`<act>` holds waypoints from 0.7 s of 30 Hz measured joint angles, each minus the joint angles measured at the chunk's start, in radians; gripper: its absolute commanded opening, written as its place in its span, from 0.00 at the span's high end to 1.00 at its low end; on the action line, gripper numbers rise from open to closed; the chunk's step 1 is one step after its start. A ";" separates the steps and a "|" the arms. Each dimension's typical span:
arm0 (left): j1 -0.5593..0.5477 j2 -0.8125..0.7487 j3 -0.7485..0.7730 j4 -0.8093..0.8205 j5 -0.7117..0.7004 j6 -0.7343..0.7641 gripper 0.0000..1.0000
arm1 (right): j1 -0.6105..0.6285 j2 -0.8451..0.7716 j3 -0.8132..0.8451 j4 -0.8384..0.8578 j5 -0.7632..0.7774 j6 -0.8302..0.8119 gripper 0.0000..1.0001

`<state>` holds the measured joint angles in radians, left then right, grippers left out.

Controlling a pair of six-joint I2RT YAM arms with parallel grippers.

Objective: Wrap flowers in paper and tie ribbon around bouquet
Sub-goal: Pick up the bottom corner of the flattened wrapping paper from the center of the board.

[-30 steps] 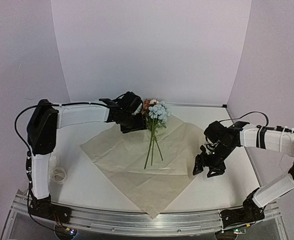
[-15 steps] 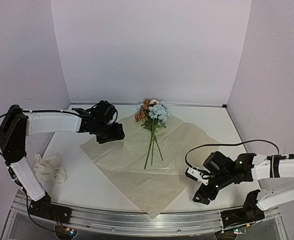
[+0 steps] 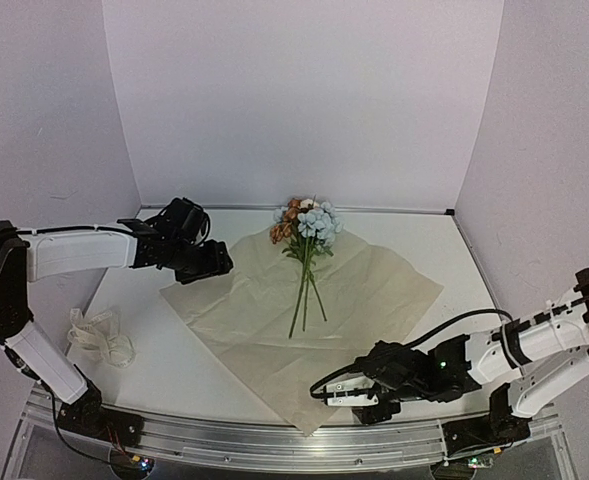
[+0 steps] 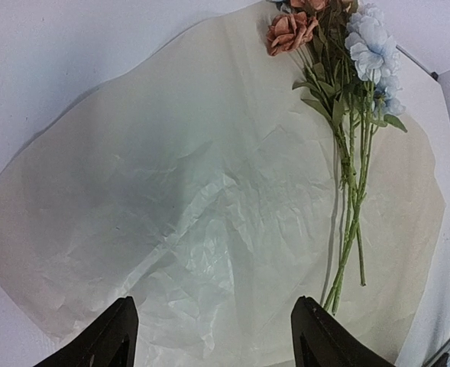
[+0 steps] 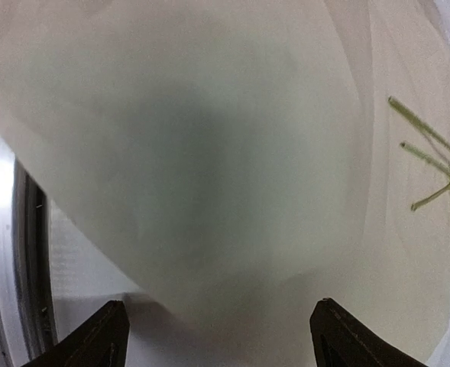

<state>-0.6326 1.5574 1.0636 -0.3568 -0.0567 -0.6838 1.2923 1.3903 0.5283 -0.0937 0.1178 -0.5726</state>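
Left fingers (image 4: 111,336) apart; flowers (image 3: 305,255): blooms far, stems near.

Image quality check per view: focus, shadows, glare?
Right wrist: soft all over, the paper too near the lens, a broad dark shadow at its centre, stem ends of the flowers blurred. Left wrist: sharp, paper creases crisp, only a faint shadow left of centre. Top external: even diffuse light, no glare, mild softness.
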 measured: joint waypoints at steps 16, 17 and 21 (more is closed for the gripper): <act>0.006 -0.045 -0.032 -0.001 0.004 0.007 0.30 | 0.138 0.111 0.076 0.143 0.206 -0.086 0.75; 0.006 -0.045 -0.032 -0.001 0.005 0.008 0.31 | 0.138 0.110 0.082 0.139 0.212 -0.081 0.81; 0.006 -0.046 -0.032 -0.001 0.013 0.019 0.31 | 0.137 0.109 0.133 0.105 0.244 -0.061 0.99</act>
<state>-0.6262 1.5118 1.0313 -0.3576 -0.0434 -0.6649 1.4298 1.4994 0.6617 0.0113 0.3620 -0.6339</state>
